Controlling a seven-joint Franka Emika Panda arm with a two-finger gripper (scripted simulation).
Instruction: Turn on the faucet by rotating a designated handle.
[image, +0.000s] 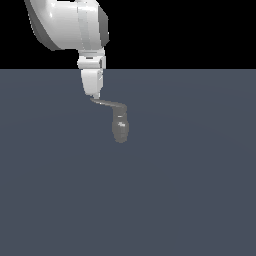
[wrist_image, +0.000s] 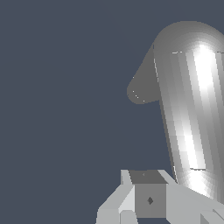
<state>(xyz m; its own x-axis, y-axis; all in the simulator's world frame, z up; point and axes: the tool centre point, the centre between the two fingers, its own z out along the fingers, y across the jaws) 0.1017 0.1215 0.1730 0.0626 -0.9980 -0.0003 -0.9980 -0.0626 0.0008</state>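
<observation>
Fingers (image: 93, 95) pointing down at handle (image: 107, 104) tip.

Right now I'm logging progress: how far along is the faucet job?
Done: the arm has reached the handle, gripper at its tip. In hand: contact for pushing; whether the jaws are open is unclear. Left: the rotation itself; nothing shows the faucet turned on.

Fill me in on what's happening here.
A white robot arm has its gripper down at the tip of the handle, the thin lever sticking out from the top of the small grey faucet. The fingertips sit right at the handle's end; whether they are closed on it cannot be told. The faucet stands on a plain grey surface.
</observation>
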